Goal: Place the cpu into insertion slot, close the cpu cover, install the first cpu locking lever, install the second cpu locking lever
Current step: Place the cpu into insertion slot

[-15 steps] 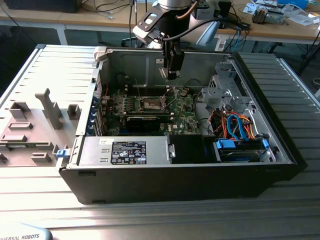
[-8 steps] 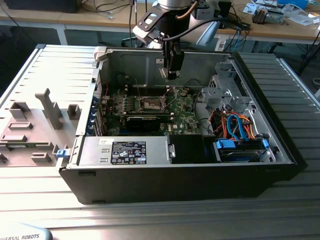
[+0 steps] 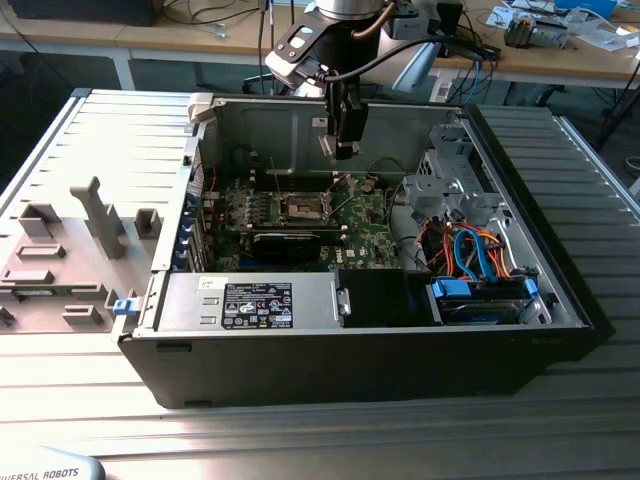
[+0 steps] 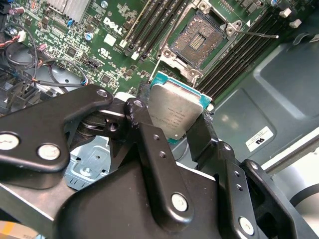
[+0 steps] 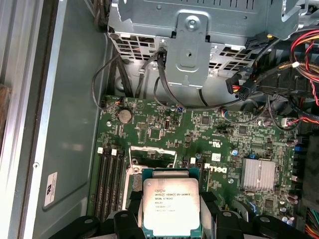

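CPU (image 5: 171, 205) placement is the step I judge to be in hand. From my console, the open computer case (image 3: 570, 290) lies on its side with the green motherboard (image 3: 372, 226) across its floor. The insertion slot (image 4: 198, 40) sits mid-board, its contacts bare and nothing in it. The arm reaches in over the case's back wall, with the gripper (image 3: 345, 152) pointing straight down above the slot and apart from it. Its fingers (image 4: 149, 144) are pinched on two opposite edges of the CPU, metal top facing the wrist. I'd keep the CPU level, square its edges to the slot's rim, and lower vertically without scraping the contacts.
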Action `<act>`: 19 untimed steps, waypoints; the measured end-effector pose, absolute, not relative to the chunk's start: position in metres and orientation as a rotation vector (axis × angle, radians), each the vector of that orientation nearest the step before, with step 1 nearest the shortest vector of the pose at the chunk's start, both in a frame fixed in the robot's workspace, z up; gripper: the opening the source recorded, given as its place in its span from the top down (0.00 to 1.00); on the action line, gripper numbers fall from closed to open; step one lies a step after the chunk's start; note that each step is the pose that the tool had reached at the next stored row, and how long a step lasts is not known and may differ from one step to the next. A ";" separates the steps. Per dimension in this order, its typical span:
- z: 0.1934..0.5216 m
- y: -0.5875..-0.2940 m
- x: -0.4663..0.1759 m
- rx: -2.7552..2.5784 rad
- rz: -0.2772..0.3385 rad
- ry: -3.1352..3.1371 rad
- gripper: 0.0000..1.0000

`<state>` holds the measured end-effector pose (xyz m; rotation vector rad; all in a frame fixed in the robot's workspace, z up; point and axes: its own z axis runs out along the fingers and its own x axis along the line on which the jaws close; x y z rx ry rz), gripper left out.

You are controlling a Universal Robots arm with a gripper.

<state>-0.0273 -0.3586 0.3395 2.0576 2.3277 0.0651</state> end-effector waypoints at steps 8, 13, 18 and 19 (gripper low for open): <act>0.339 -0.359 -0.027 2.062 0.065 2.324 0.46; 0.339 -0.359 -0.027 2.065 0.065 2.321 0.46; 0.339 -0.359 -0.027 2.070 0.065 2.316 0.46; 0.339 -0.359 -0.027 2.070 0.065 2.316 0.46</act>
